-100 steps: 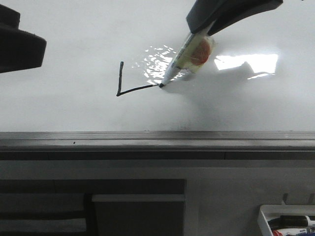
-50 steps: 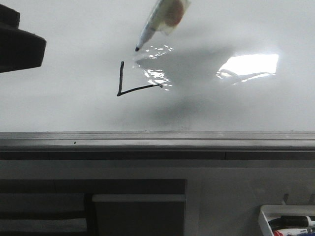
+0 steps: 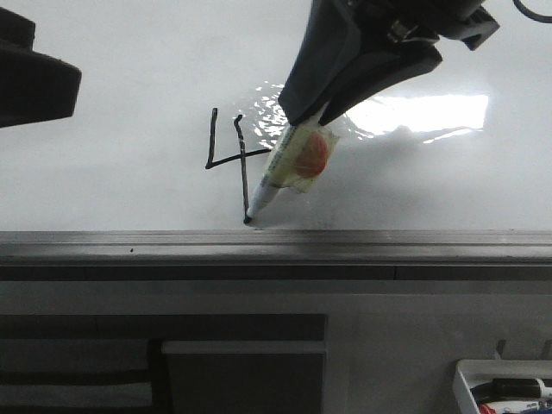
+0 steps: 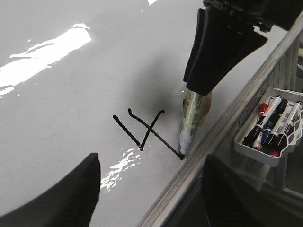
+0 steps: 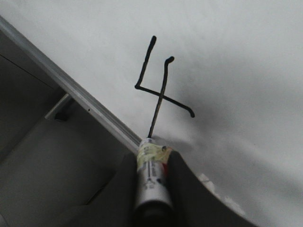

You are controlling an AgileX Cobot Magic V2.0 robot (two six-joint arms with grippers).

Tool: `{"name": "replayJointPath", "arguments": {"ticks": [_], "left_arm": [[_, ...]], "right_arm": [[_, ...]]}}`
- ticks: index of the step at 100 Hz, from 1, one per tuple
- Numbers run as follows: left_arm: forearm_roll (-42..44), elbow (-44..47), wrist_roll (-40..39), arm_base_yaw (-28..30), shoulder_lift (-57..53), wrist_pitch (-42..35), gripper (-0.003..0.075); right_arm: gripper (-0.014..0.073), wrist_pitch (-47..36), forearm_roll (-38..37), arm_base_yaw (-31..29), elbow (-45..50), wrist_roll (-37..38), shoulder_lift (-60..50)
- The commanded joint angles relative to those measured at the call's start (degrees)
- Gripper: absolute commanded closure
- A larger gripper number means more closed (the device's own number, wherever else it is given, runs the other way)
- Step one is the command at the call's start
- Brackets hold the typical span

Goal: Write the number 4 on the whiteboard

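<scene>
On the whiteboard (image 3: 121, 69) we see the number 4 (image 3: 228, 159) near its rail (image 3: 276, 246) at six o'clock. Our right claw (image 3: 304, 119) clamps the marker (image 3: 289, 168); the left claw is spread wide open. Dragging further risks streaking onto the rail.

Three close views, shared number 4 (image 3: 235, 159)

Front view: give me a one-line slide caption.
Right gripper holds the marker tip at the foot of a finished number 4 on the whiteboard.
</scene>
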Motion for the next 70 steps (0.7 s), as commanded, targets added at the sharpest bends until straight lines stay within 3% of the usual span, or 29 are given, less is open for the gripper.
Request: {"name": "replayJointPath", "arguments": {"ticks": [1,19,39,70], "left_arm": [[-0.9,-1.4,-0.6,-0.1,-0.2,-5.6,0.0302],[-0.9,-1.4,-0.6,-0.1,5.2,-17.2,0.0302],[-0.8,-1.5,-0.6,-0.1,14.0,-20.7,0.0302],[-1.5,-2.8,0.8,-0.1,21.2,-26.6,0.0302]], "right_arm": [[0.0655,-4.4,-0.8,0.5,-1.5,-0.7,-2.4],[0.0655,0.0,-0.9,4.5,-5.7,-2.3,-5.0],[0.0655,5.6,-1.2,7.1,-9.6,-2.4,-5.3],[0.0655,7.8,-0.1,8.1,-9.6,-2.4,-5.3]]}}
